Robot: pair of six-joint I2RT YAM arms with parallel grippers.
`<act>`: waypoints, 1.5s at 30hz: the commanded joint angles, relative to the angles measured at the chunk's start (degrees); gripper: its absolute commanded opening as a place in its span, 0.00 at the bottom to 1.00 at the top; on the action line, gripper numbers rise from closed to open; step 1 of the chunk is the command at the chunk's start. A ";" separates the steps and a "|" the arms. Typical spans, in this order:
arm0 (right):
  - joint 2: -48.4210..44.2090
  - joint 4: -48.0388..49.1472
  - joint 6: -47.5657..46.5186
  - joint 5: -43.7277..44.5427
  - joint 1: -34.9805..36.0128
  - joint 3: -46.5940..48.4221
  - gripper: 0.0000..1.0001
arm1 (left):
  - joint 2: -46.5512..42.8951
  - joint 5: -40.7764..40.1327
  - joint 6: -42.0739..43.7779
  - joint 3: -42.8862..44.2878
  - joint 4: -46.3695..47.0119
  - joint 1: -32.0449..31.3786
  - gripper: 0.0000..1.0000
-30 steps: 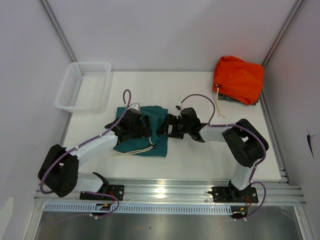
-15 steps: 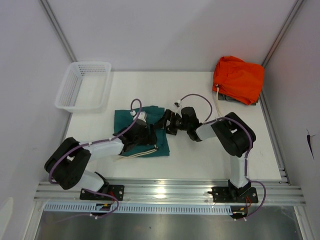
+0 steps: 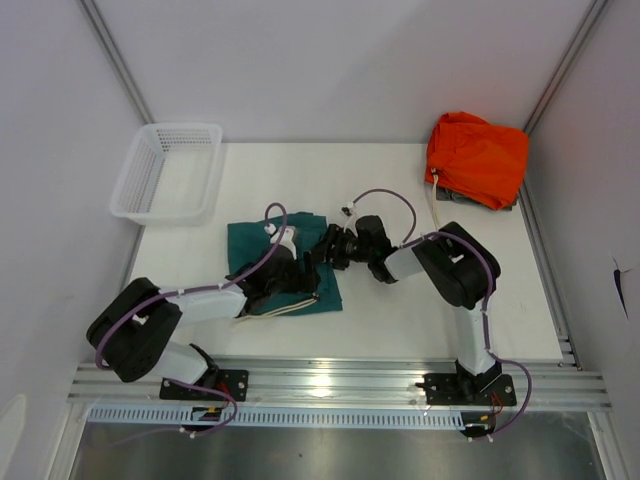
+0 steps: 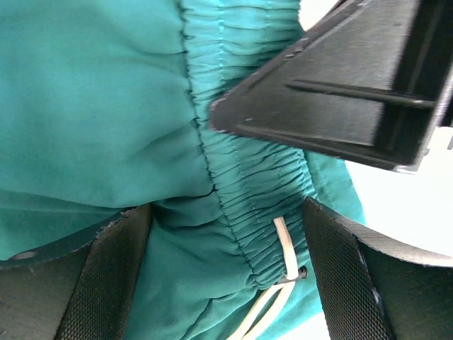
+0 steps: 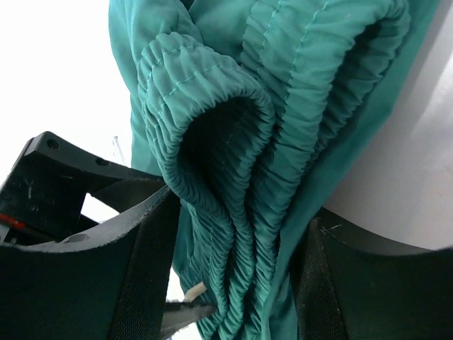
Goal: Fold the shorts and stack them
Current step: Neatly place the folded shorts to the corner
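basket (image 3: 165,170): white plastic mesh, rect., far-left corner of table (image 3: 400,320); well apart from the shorts.
shorts (image 3: 255,240): teal soft cloth, folded flat patch left of ctr. We read the long axis as approx left-right, waistband end to the right, where both grippers meet.
waistband (image 5: 212,106): ruched elastic, bunched in thick folds. Cream drawstring (image 4: 283,283) trails off it.
L gripper (image 4: 223,241): fingers spread wide, textured black pads either side of the waistband, cloth between. We see no pinch.
R gripper (image 5: 233,241): reaches from the right, fingers closing on both sides of the bunched waistband, not yet pinching it.
orange garment (image 3: 477,158): bright crumpled bundle, far-right corner, well apart.
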 commanded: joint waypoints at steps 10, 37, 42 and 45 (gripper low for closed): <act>7.47 -4.61 -4.07 2.31 3.67 3.65 0.41 | -1.08 6.34 0.89 -1.96 6.11 -0.73 0.89; 12.38 -63.02 -40.18 9.34 -17.85 44.06 0.00 | -23.93 7.05 0.46 3.49 -17.97 -0.82 0.91; 17.83 -71.57 -46.77 12.68 -19.61 59.62 0.00 | -23.75 8.70 0.54 3.40 -18.32 -0.82 0.91; 21.52 -75.88 -48.45 13.30 -21.28 68.65 0.00 | -23.32 9.42 0.72 3.48 -18.67 -0.82 0.91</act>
